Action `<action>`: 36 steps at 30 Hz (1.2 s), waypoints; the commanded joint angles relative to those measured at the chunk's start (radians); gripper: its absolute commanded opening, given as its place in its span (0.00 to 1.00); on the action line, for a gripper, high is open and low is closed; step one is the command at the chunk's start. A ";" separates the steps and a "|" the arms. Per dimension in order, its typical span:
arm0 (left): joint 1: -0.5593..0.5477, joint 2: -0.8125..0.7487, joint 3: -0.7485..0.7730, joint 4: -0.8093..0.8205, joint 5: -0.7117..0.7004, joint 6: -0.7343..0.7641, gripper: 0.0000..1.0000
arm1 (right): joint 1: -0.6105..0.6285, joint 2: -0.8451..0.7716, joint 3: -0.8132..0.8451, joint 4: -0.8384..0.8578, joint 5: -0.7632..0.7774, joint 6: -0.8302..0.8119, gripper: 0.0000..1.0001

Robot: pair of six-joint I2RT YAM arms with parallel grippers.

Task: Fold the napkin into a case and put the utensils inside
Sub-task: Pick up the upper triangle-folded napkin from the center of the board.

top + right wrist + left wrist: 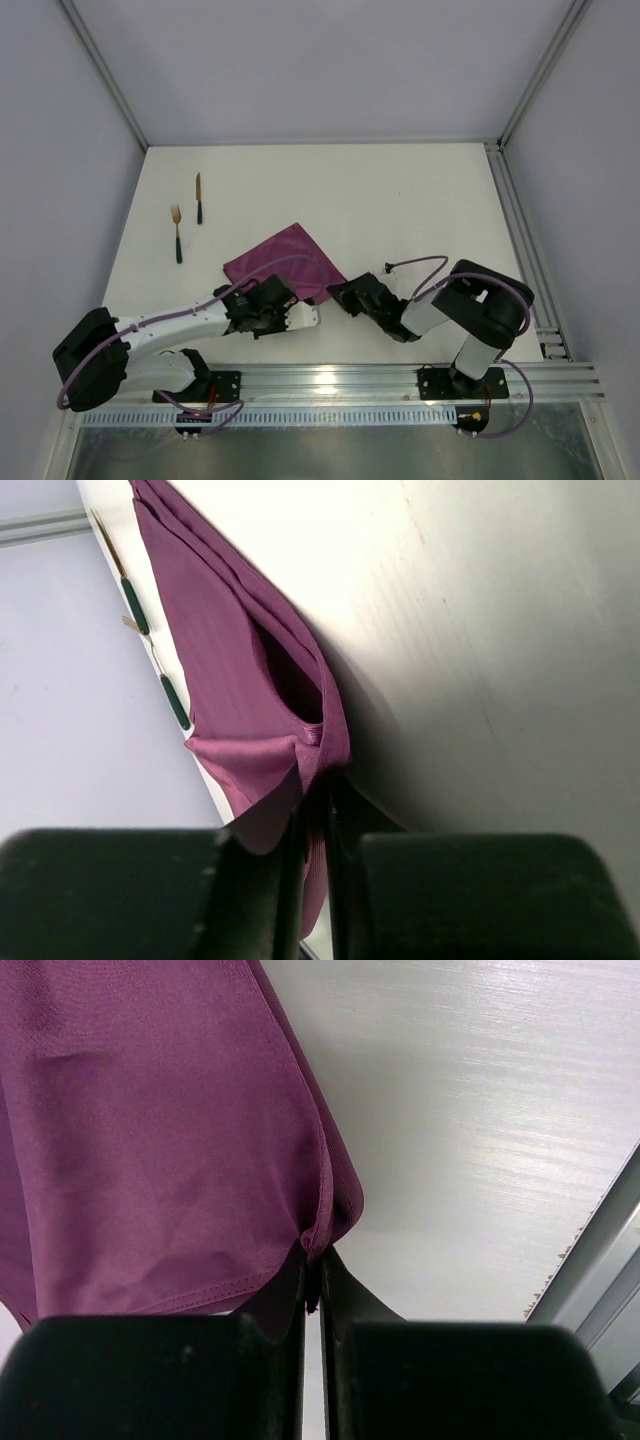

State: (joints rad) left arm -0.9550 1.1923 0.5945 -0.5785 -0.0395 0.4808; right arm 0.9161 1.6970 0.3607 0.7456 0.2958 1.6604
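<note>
Both arms are on the napkin (285, 262) at the near middle of the table (420, 200), left pincer (314, 1260) clamped on one corner, right pincer (322, 790) pinching its folded edge, fork (177, 232) and knife (198, 197) close together far-left.

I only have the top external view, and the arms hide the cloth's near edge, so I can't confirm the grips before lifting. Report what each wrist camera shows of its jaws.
Observer: In the left wrist view, the left gripper has its jaws closed on a corner of the napkin, with cloth pinched between them.
Operator: Now give me the right side.
Observer: In the right wrist view, the right gripper has its jaws together on the napkin's edge. The cloth there lies in layers, with a dark gap open between them.
</note>
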 commanded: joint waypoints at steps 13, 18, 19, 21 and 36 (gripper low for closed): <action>0.016 -0.083 0.024 -0.065 0.122 0.030 0.50 | 0.000 -0.040 0.024 -0.267 0.042 -0.234 0.04; 0.039 -0.144 0.050 -0.148 0.202 0.053 0.58 | -0.002 -0.085 0.047 -0.307 0.046 -0.315 0.04; 0.059 -0.166 0.056 -0.161 0.211 0.056 0.58 | -0.002 -0.100 0.050 -0.311 0.046 -0.329 0.04; 0.088 -0.184 0.060 -0.170 0.234 0.067 0.58 | -0.003 -0.114 0.061 -0.321 0.039 -0.372 0.04; 0.134 -0.057 0.134 -0.102 0.311 0.042 0.61 | -0.036 -0.143 0.106 -0.335 -0.040 -0.501 0.04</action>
State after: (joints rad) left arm -0.7982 1.1431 0.6685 -0.6704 0.1867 0.4885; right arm 0.8841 1.5574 0.4503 0.4397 0.2501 1.1980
